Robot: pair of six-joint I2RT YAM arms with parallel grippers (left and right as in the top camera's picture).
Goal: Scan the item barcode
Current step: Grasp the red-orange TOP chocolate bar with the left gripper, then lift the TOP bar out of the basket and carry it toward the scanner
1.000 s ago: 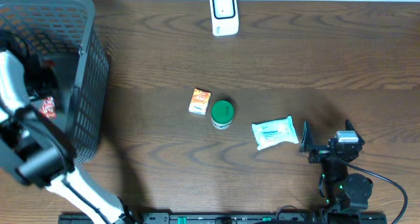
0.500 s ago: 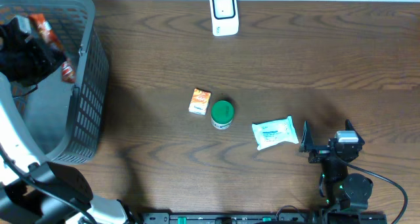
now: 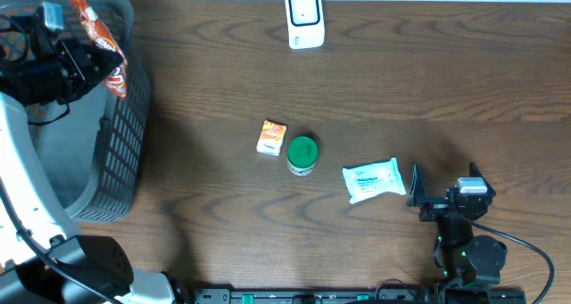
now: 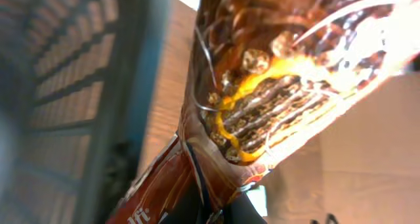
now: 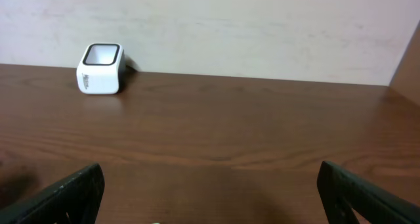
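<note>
Orange snack packet over grey basket edge

Overhead looks straight down; right wrist, low, faces the scanner both share.

The snack bag is shiny, orange and brown, with a picture of a chocolate treat on it. It is held up in the air, tilted, over the table's far left corner. The little white scanner stands at the middle of the far edge.
</note>
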